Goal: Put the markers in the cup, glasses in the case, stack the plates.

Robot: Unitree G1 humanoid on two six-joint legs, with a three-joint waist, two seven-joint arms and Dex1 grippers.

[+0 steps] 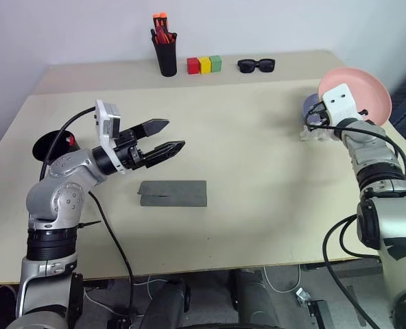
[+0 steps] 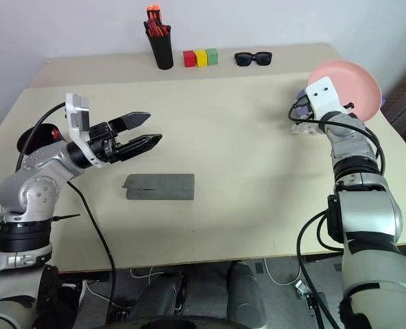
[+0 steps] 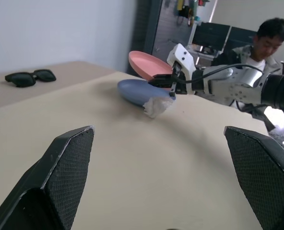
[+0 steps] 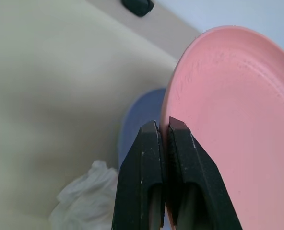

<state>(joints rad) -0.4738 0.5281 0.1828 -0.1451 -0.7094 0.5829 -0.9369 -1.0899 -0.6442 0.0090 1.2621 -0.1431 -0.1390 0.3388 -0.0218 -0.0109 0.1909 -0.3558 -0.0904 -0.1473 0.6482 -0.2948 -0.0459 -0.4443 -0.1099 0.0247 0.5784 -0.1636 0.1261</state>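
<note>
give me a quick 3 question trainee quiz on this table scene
1. True or false: the right gripper is shut on the pink plate.
2. What lies on the table beside the blue plate?
A. crumpled white wrapping
B. a spoon
C. a book
3. Fill in: the lid of the grey case is ___.

Key: 1 true; 2 A; 3 closed. The left gripper is open, holding nothing.
</note>
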